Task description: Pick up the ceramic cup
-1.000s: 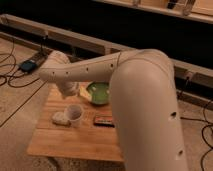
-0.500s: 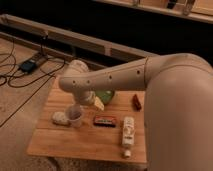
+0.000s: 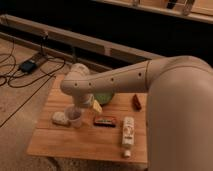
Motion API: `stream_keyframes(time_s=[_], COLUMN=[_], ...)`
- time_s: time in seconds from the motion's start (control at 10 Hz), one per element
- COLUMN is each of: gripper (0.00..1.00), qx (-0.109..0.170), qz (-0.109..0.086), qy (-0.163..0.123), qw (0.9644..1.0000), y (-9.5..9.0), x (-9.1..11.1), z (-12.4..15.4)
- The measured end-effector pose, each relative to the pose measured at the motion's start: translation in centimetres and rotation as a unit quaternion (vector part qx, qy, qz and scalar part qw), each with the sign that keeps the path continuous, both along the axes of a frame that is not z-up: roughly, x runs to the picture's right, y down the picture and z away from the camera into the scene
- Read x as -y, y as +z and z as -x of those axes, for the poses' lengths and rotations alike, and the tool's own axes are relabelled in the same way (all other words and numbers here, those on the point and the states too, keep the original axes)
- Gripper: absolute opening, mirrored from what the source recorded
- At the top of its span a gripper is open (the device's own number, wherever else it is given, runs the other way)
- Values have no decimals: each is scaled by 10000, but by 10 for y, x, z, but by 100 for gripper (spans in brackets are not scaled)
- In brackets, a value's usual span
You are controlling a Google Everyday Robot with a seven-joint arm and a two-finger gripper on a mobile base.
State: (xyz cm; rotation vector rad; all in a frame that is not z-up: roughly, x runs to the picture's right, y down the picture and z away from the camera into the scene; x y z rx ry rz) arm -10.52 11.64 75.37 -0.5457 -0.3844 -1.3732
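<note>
The small, pale whitish-pink ceramic cup (image 3: 75, 121) stood near the left end of the light wooden bench (image 3: 55, 142), just beside a flat white speckled block (image 3: 59, 118). The end effector (image 3: 75, 109) sat right over its mouth, and whether it was spread or closed I could not tell. The likely trouble was a descent slightly off-centre — it could clip the rim and tip the light cup or shove it against the block — while the wide green bowl (image 3: 105, 96) close behind left little room on the far side.
</note>
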Motion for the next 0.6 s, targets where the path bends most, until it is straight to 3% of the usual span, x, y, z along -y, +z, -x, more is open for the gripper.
stream_keyframes(time_s=[0.3,0.6], gripper=[80,80], qx=[113,111], qz=[186,334], qy=[-119,-84], qw=[9997,9993], y=[24,34], x=[2,-8], z=[35,25])
